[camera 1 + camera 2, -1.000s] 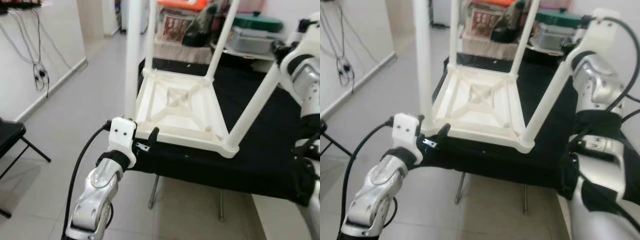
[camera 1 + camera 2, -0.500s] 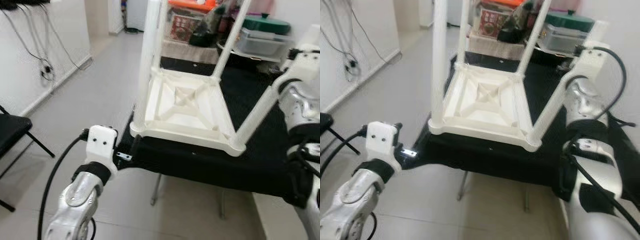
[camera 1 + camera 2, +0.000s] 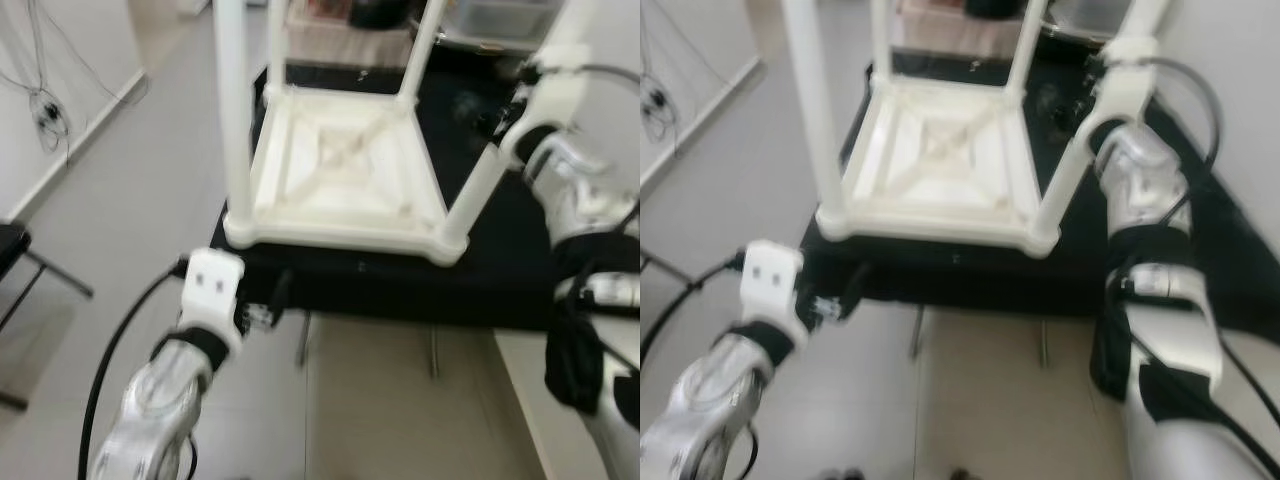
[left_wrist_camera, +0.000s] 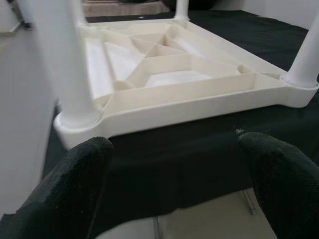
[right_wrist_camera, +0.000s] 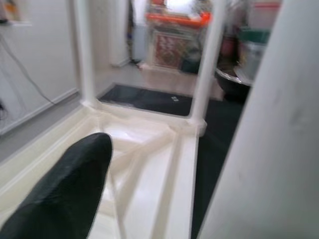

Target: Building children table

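I see a cream-white plastic children table (image 3: pixel 340 180) upside down on a black cloth (image 3: pixel 520 270), pale grey floor tiles (image 3: pixel 130 200), and my silver arms with black fingers (image 4: pixel 75 184).

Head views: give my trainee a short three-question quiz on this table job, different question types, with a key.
1. True or false: the white table lies upside down on the black-covered bench, legs up.
2. Which gripper is at a table leg? A) left B) right
3. Fill in: the left gripper hangs before the bench's front edge with its jaws ____.

Key: 1 true; 2 B, the right gripper is at the near right leg; 3 open, with nothing between them.
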Available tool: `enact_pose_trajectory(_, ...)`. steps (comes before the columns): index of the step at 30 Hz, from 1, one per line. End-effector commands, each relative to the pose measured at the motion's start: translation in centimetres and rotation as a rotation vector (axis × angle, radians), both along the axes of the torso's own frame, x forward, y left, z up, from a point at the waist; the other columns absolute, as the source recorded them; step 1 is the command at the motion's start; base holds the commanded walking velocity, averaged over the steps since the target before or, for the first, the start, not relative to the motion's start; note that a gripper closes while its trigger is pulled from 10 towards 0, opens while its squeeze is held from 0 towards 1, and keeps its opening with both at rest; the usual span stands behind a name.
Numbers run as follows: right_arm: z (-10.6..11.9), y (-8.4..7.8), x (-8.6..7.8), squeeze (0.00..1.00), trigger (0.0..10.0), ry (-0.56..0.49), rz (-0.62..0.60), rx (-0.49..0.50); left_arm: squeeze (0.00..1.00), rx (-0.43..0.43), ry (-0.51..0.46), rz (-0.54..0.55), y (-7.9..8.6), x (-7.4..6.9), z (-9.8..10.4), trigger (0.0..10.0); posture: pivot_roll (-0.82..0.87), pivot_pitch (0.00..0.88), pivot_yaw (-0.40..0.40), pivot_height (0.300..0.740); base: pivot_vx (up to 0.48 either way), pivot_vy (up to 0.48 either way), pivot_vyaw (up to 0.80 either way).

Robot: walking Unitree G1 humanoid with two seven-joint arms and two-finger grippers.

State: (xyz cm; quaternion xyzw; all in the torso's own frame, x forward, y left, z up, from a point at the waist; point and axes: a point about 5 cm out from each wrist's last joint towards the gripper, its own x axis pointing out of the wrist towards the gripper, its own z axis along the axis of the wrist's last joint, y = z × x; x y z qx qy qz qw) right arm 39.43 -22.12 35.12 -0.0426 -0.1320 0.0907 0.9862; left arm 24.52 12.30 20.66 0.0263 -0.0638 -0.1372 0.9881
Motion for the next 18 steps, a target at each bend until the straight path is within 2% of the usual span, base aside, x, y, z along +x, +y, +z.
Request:
enact_pose_trajectory(1, 0.6, 1.3, -0.5, 1.00, 10.0, -0.036, 0.077, -0.022, 0.00, -0.010, 0.014, -0.017, -0.5, 0.1, -0.2, 10.0, 0.03, 0.184, -0.083, 0.740, 0.000, 0.000, 0.00)
enact_pose_trajectory(3, 0.6, 1.7, -0.6, 1.00, 10.0, -0.048, 0.101, -0.035, 0.00, -0.011, 0.012, -0.021, -0.5, 0.3, -0.2, 10.0, 0.02, 0.182, -0.083, 0.740, 0.000, 0.000, 0.00)
enact_pose_trajectory(4, 0.8, 1.8, -0.7, 0.39, 10.0, -0.055, 0.103, -0.047, 0.00, -0.010, 0.009, -0.027, -0.7, 0.5, -0.1, 10.0, 0.02, 0.165, -0.079, 0.740, 0.000, 0.000, 0.00)
enact_pose_trajectory(5, 0.9, 1.9, -0.8, 0.00, 10.0, -0.066, 0.117, -0.048, 0.00, -0.011, 0.006, -0.031, -0.8, 0.6, 0.0, 10.0, 0.02, 0.164, -0.079, 0.740, 0.000, 0.000, 0.00)
enact_pose_trajectory(12, 2.2, 2.2, -1.4, 0.00, 10.0, -0.097, 0.132, -0.029, 0.00, -0.013, -0.005, -0.039, -1.1, 1.1, 0.0, 10.0, 0.00, 0.124, -0.083, 0.740, 0.000, 0.000, 0.00)
enact_pose_trajectory(13, 2.3, 3.1, -1.8, 0.00, 10.0, -0.096, 0.175, -0.048, 0.00, -0.012, -0.005, -0.040, -1.1, 1.2, -0.1, 10.0, 0.00, 0.110, -0.084, 0.740, 0.000, 0.000, 0.00)
enact_pose_trajectory(14, 1.8, 5.2, -2.7, 0.00, 10.0, -0.089, 0.263, -0.044, 0.00, -0.013, -0.006, -0.042, -1.2, 1.4, -0.3, 10.0, 0.00, 0.097, -0.085, 0.740, 0.000, 0.000, 0.00)
enact_pose_trajectory(15, 1.8, 5.2, -2.7, 0.00, 10.0, -0.089, 0.263, -0.044, 0.00, -0.013, -0.006, -0.042, -1.2, 1.4, -0.3, 10.0, 0.00, 0.097, -0.085, 0.740, 0.000, 0.000, 0.00)
enact_pose_trajectory(17, 0.4, 7.6, -3.4, 0.00, 10.0, -0.066, 0.329, -0.045, 0.00, -0.011, -0.012, -0.040, -1.2, 1.7, -0.3, 10.0, 0.00, 0.080, -0.081, 0.740, 0.000, 0.000, 0.00)
enact_pose_trajectory(18, 0.4, 7.6, -3.4, 0.00, 10.0, -0.066, 0.329, -0.045, 0.00, -0.011, -0.012, -0.040, -1.2, 1.7, -0.3, 10.0, 0.00, 0.080, -0.081, 0.740, 0.000, 0.000, 0.00)
